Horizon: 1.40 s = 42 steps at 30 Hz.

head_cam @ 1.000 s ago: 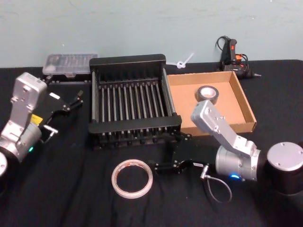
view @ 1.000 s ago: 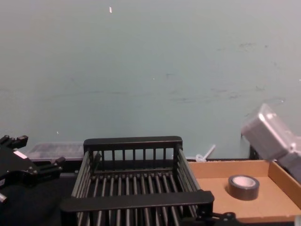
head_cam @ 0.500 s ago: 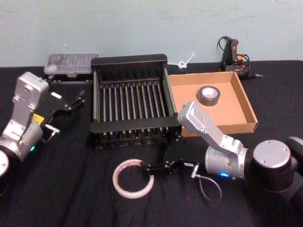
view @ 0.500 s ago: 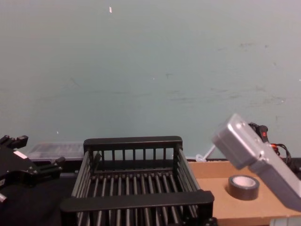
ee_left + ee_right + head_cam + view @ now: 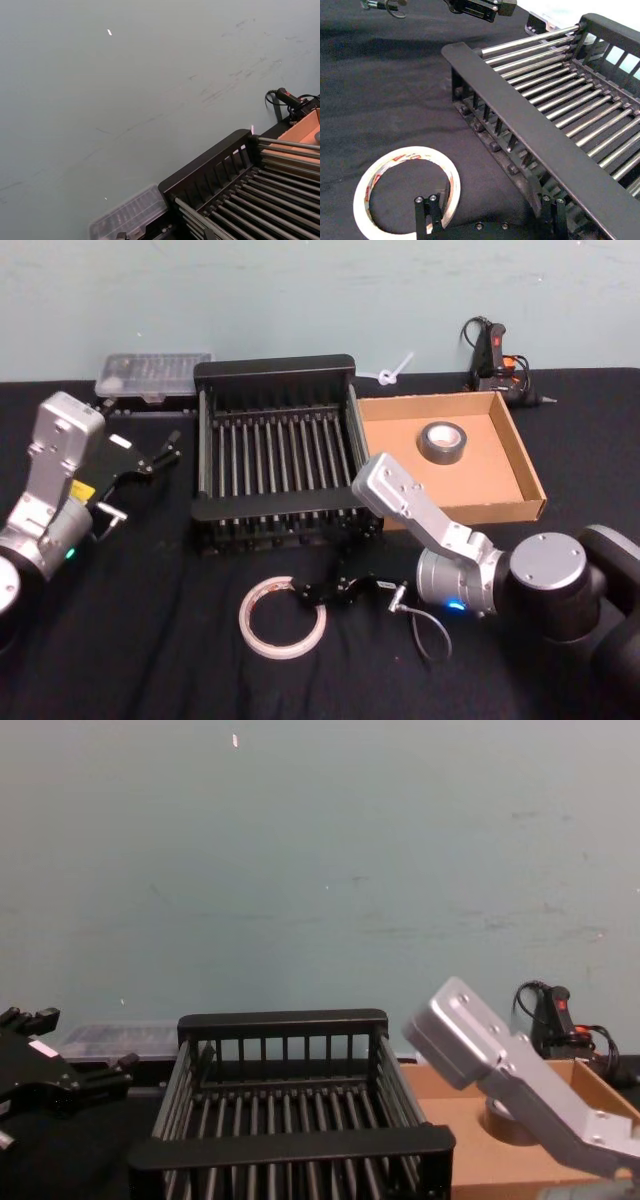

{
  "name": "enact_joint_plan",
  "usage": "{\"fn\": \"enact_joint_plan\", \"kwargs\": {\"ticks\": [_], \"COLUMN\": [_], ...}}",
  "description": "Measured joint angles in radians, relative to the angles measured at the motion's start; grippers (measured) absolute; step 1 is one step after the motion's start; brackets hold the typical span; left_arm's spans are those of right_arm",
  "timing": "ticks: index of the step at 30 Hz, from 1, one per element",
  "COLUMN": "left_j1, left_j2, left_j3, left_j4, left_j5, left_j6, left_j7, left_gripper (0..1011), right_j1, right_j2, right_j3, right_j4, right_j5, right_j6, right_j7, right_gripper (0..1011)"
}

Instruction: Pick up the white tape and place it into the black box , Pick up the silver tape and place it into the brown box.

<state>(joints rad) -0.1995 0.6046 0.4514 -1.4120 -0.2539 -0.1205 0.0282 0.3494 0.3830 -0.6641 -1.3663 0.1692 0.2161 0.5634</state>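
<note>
The white tape lies flat on the black bench, just in front of the black box; the silver tape already sits in the brown box, so 1 of the 2 placements looks done. The right end effector is low at the white roll's right rim, spread open; in the right wrist view 1 finger stands over the band and the other sits by the black box's front wall. The left end effector is parked to the left of the black box, open and empty.

The white roll looks light and stiff, a thin hoop with a wide hollow centre; lying flat it offers little height, so the likely hold is across the band, 1 finger inside the hole and 1 outside; the smooth face could slip if pinched shallowly.

Compared with 1 second ago, the right arm has swung left and its end effector has advanced from beside the roll to its rim; both tapes and the left arm are unchanged.
</note>
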Motion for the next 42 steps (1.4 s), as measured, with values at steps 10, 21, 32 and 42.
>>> {"fn": "enact_joint_plan", "kwargs": {"ticks": [10, 21, 32, 42], "left_j1": [0.0, 0.0, 0.0, 0.0], "left_j2": [0.0, 0.0, 0.0, 0.0], "left_j3": [0.0, 0.0, 0.0, 0.0], "left_j4": [0.0, 0.0, 0.0, 0.0], "left_j5": [0.0, 0.0, 0.0, 0.0], "left_j6": [0.0, 0.0, 0.0, 0.0], "left_j7": [0.0, 0.0, 0.0, 0.0], "left_gripper": [1001, 1001, 1001, 1001], "right_j1": [0.008, 0.001, -0.008, -0.009], "right_j2": [-0.019, -0.011, -0.006, -0.008], "right_j3": [-0.005, -0.012, -0.017, -0.019], "right_j4": [0.01, 0.003, -0.001, -0.002], "right_j5": [-0.005, -0.006, -0.008, -0.012], "right_j6": [0.004, 0.011, 0.015, 0.015], "right_j7": [0.01, 0.023, 0.028, 0.027], "right_gripper": [1000, 1000, 1000, 1000]}}
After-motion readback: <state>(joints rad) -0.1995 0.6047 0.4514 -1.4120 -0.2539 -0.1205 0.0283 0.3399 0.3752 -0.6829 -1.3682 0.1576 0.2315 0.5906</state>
